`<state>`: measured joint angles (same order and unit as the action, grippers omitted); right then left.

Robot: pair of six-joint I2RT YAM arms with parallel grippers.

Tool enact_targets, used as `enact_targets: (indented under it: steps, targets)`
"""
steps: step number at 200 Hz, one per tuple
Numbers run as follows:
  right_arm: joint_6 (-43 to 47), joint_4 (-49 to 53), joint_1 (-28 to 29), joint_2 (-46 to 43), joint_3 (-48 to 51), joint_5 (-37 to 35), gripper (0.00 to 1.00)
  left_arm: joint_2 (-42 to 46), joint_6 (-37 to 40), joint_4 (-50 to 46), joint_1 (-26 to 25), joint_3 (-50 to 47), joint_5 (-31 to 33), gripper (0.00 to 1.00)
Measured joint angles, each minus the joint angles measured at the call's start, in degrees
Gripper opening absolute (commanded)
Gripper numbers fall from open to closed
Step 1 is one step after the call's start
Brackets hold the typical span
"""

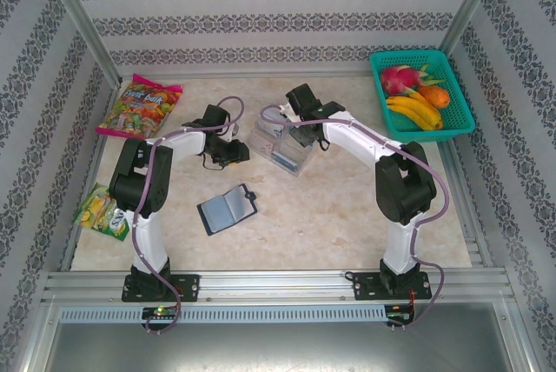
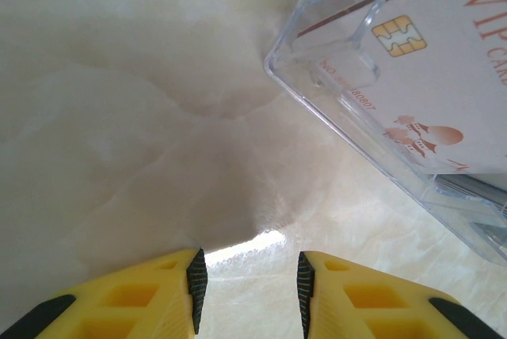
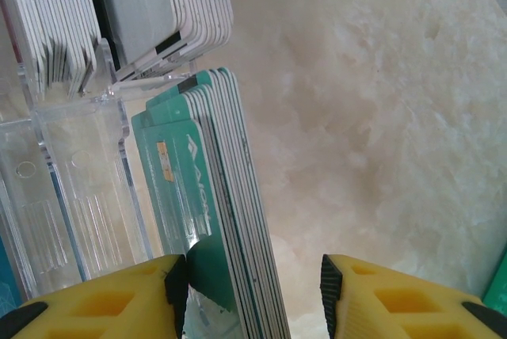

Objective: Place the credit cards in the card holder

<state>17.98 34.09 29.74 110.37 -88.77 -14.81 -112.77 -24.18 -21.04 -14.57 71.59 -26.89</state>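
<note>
Credit cards (image 3: 198, 196): the teal ones stand on edge as a stack in one compartment of the clear tray (image 3: 71, 188). White/grey stacks (image 3: 150, 6) are packed into the compartments behind them. The left wrist view also catches a white VIP card (image 2: 455, 78) with a gold chip, seen through the tray wall.
Card holder (image 1: 228, 209): lying open and flat on the table (image 1: 347, 207), grey slotted side up. It's between the two arms, on the base side of the tray and well apart from it, and neither arm is touching it.
Right gripper (image 3: 252, 291): down in the tray with its jaws straddling the teal stack. One pad (image 3: 176, 287) looks to be right up against the outer card, but there's a clear gap on the other side. So the jaws are spread and not clamped on anything.
Left gripper (image 2: 247, 279): low over bare marble, just beside the tray's corner, with the jaws apart and nothing between them.
Other stuff: candy bag (image 1: 139, 107) at the back left, snack packet (image 1: 102, 213) on the left edge. The teal basket (image 1: 404, 55) at the back right has bananas (image 1: 415, 111) and a dragon fruit (image 1: 404, 79) in it.
</note>
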Motion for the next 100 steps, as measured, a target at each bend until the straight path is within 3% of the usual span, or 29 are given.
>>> enact_targets:
  steps: [100]
  targets:
    - [0.0,0.0,-0.02,-1.27,0.0,0.04,0.39,0.0,0.0,0.0,0.0,0.0,0.0,0.4]
